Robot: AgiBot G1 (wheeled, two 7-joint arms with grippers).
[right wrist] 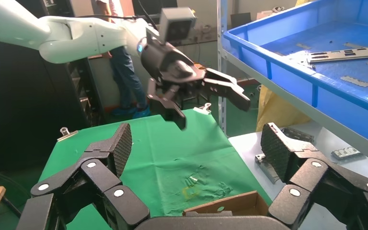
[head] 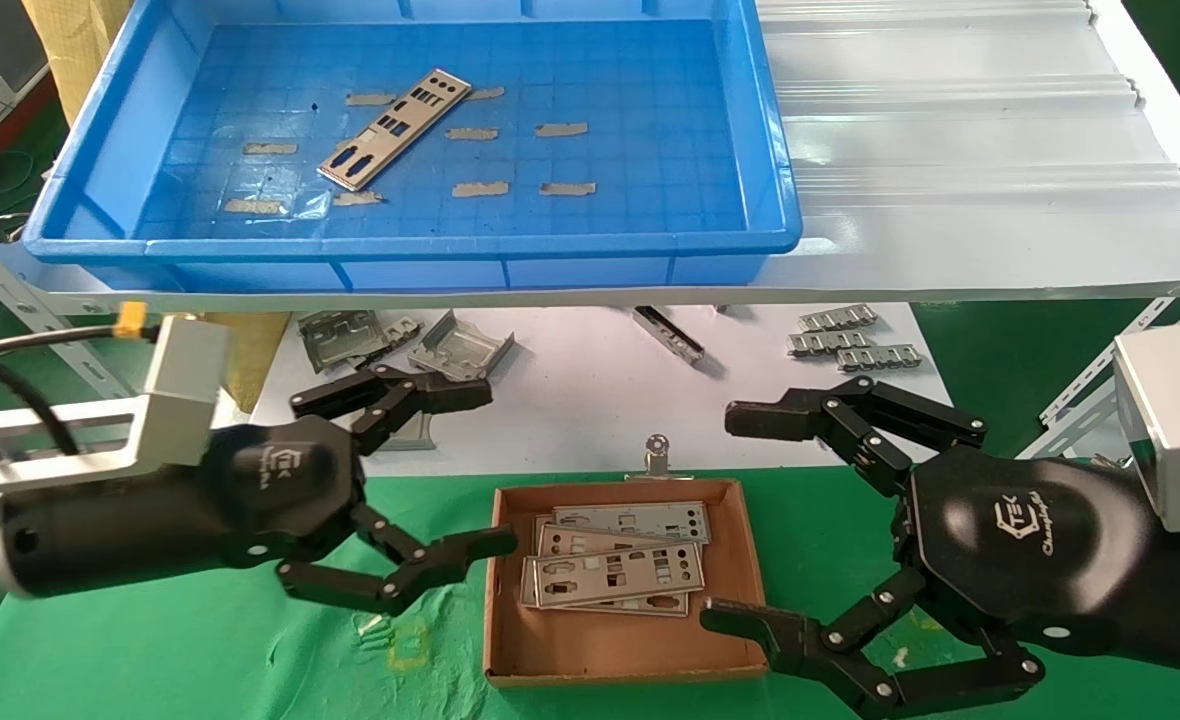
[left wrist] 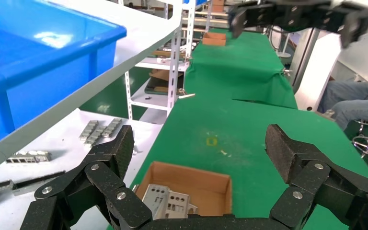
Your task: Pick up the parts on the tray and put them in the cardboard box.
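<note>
The left end effector [head: 480, 468] hovers above the green-covered bench [head: 150, 660], just left of the cardboard box [head: 615, 655], its fingers spread wide with nothing between them. Far behind it, on a raised white shelf [head: 950, 150], sits the blue tray [head: 410, 245], and one part [head: 396, 128] lies diagonally on the tray's grid floor toward its left half, among grey tape patches [head: 478, 188]. Under the shelf, on a white sheet, lie bent grey brackets [head: 460, 352] and, farther right, small ridged connector strips [head: 855, 343]. The cardboard box rests near the middle of the bench, a metal clip [head: 657, 455] at its far edge. Inside it several parts [head: 615, 575] are stacked flat and overlapping, toward the far side of the box. The right end effector [head: 735, 520] hangs just right of the box, fingers likewise splayed fully apart and empty, its lower finger reaching over the box's near right corner.
</note>
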